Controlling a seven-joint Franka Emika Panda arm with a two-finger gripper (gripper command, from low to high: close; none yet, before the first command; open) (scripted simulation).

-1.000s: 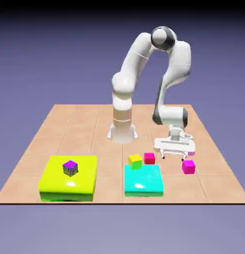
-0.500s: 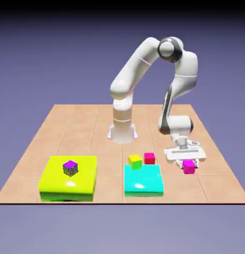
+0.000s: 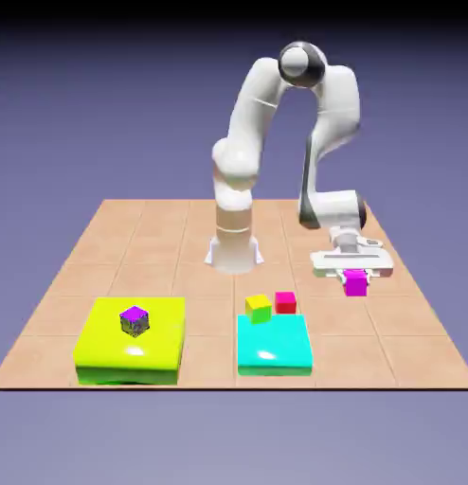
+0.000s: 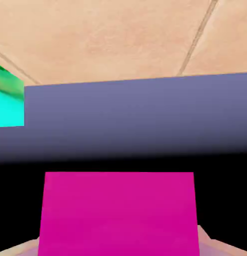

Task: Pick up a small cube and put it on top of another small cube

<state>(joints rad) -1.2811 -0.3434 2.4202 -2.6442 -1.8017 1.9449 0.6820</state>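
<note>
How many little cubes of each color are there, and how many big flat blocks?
Pink cube: 1
Red cube: 1
Yellow cube: 1
Grey cube with purple top: 1
Yellow flat block: 1
Cyan flat block: 1
Total: 6

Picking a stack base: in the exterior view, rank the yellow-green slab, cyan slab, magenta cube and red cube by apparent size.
1. Yellow-green slab, largest.
2. Cyan slab.
3. Magenta cube and red cube look about alike; the magenta one is lifted clear of the table in the shut gripper, so I won't rank them.
</note>
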